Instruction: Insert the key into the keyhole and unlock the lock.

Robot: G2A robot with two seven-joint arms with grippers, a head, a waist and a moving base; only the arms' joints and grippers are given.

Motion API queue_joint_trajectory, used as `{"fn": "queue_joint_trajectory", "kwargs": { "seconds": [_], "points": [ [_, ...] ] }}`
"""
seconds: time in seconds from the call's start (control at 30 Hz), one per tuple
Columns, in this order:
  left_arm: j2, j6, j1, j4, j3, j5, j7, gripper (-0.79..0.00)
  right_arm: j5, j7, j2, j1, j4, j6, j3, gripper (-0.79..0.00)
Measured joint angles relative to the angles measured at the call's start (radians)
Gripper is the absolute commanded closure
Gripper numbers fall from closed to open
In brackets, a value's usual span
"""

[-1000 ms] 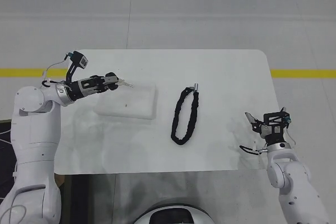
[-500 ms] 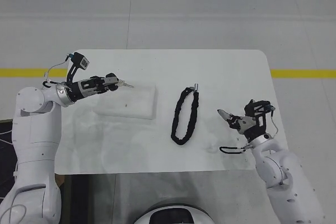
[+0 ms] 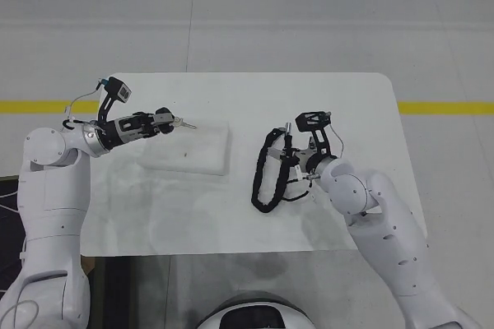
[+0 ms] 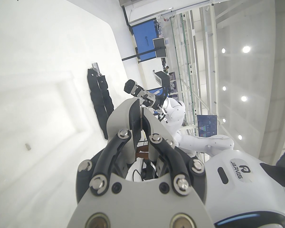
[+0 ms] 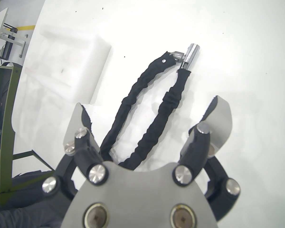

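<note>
- Right jaws: one pair, spread wide over the chain lock (image 5: 133,88) at mid-worktop (image 3: 346,107), with both strands between them. Nothing is gripped, so steadying the lock is judged not yet done.
- Lock cylinder (image 5: 191,54): at the chain's far end, link pin seated, no key in it. Judged locked.
- Left jaws: one pair, closed on the key (image 3: 184,124), held above the foam block (image 3: 193,152), well apart from the cylinder. Pickup is done; insertion and the turn remain.
- Count: chain lock, one; cylinder, one; foam block, one; key, one.
</note>
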Motion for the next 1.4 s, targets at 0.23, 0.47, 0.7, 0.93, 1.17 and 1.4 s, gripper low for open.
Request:
{"fn": "queue_joint_trajectory", "kwargs": {
  "seconds": [0.23,0.47,0.7,0.93,1.17,1.4],
  "points": [
    [0.0,0.0,0.0,0.0,0.0,0.0,0.0,0.0,0.043,0.043,0.0,-0.034,-0.011,0.002,0.019,-0.785],
    [0.0,0.0,0.0,0.0,0.0,0.0,0.0,0.0,0.062,0.363,-0.033,0.19,0.186,0.159,-0.038,-0.785],
    [0.0,0.0,0.0,0.0,0.0,0.0,0.0,0.0,-0.05,0.405,-0.079,0.364,0.368,0.212,-0.136,-0.785],
    [0.0,0.0,0.0,0.0,0.0,0.0,0.0,0.0,-0.141,0.369,-0.123,0.406,0.491,0.182,-0.184,-0.388],
    [0.0,0.0,0.0,0.0,0.0,0.0,0.0,0.0,-0.181,0.338,-0.157,0.392,0.516,0.145,-0.174,-0.449],
    [0.0,0.0,0.0,0.0,0.0,0.0,0.0,0.0,-0.266,0.304,-0.191,0.383,0.542,0.163,-0.168,-0.262]
  ]
}}
